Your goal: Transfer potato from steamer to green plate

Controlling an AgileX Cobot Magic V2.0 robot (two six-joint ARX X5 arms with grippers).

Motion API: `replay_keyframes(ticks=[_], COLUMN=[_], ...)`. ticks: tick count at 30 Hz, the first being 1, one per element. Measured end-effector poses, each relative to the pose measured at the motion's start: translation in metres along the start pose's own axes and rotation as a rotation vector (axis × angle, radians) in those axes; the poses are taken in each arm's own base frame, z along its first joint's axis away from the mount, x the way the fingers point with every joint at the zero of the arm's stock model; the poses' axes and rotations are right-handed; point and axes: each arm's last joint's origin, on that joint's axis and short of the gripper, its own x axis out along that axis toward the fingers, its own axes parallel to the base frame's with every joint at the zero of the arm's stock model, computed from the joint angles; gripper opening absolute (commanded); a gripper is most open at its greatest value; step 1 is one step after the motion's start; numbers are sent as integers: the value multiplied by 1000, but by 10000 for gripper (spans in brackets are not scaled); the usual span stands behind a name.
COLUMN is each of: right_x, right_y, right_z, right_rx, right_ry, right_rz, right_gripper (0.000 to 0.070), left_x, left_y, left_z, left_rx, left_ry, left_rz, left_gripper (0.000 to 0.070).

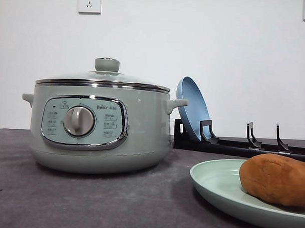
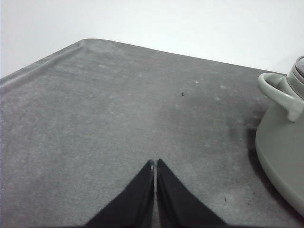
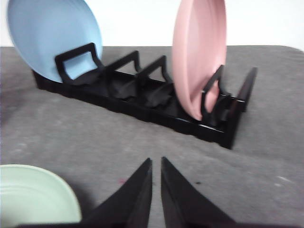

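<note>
The left gripper hangs closed and empty over bare grey table beside the lidded steamer, the potato lies on the green plate, and the right gripper, nearly closed, holds nothing.

steamer | control panel | brand "Bear" | button labels too small to read

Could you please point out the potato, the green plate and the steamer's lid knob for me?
potato (image 1: 278, 179), front view, middle of its orange-brown skin.
green plate (image 1: 213, 182), front view, bare inner surface left of the potato.
steamer lid knob (image 1: 107, 64), front view, side of the green knob.
</note>
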Motion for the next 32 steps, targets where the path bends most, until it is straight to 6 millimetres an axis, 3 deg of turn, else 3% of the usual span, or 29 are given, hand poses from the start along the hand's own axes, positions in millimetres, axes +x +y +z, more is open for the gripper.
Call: replay_keyframes(ticks=[32], right_x=[1], right_y=[2], right_z=[0], right_rx=[-13], right_ry=[-8], right_rz=[-35], right_gripper=[22], left_x=[0], left_y=[0], left_z=[0], left_rx=[0], left_ry=[0], left_rz=[0], left_gripper=[0])
